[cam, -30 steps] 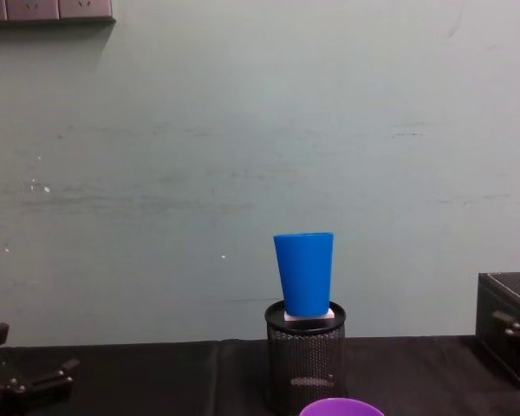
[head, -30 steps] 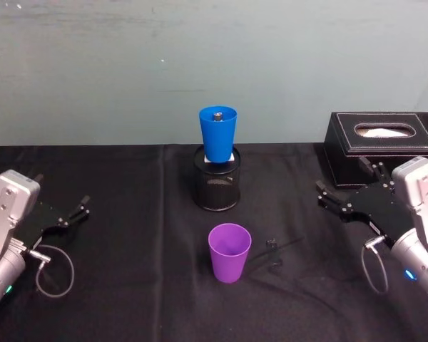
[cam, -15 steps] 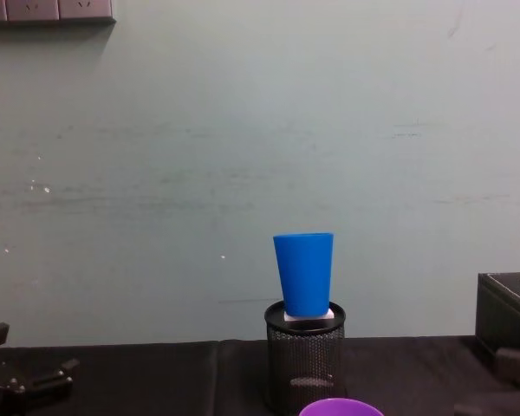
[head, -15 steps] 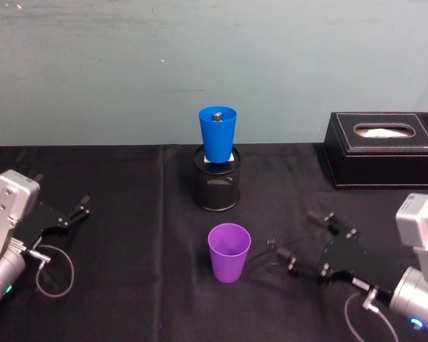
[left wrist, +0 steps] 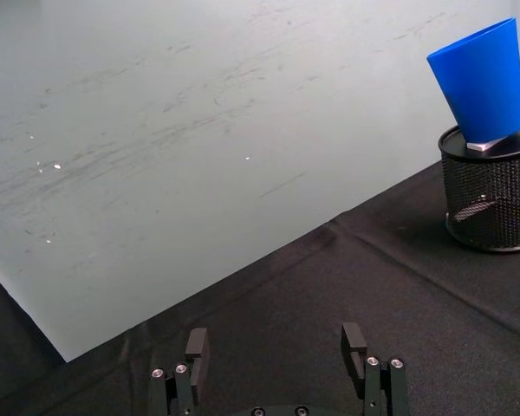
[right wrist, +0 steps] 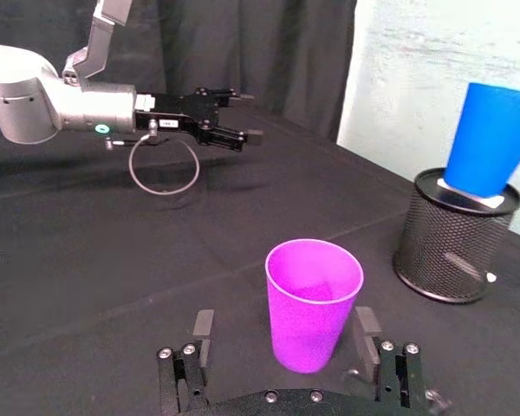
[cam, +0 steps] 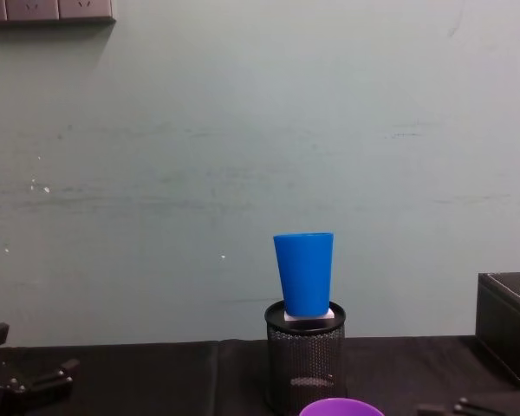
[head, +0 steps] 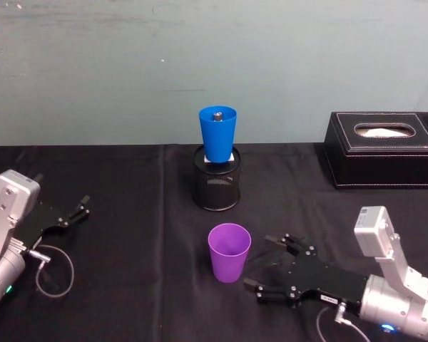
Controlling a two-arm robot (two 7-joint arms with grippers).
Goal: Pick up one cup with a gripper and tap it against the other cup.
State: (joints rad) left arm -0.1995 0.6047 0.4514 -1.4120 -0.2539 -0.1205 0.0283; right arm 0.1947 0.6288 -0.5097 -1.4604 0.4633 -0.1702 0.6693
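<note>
The purple cup (head: 229,251) stands upright on the black tablecloth at the front centre. My right gripper (head: 260,261) lies low just to its right, open, with the cup apart from both fingers. In the right wrist view the purple cup (right wrist: 313,303) stands just ahead of the gap between the fingers (right wrist: 201,327). The blue cup (head: 217,133) sits upright on top of a black mesh pen holder (head: 216,189) farther back. My left gripper (head: 80,208) rests open at the far left, holding nothing.
A black tissue box (head: 382,149) stands at the back right by the wall. A grey cable loop (head: 55,271) lies beside the left arm. Bare black cloth stretches between the purple cup and the pen holder.
My right gripper has swung down and left from beside the tissue box to the table just right of the purple cup. The cups and the left arm have not moved.
</note>
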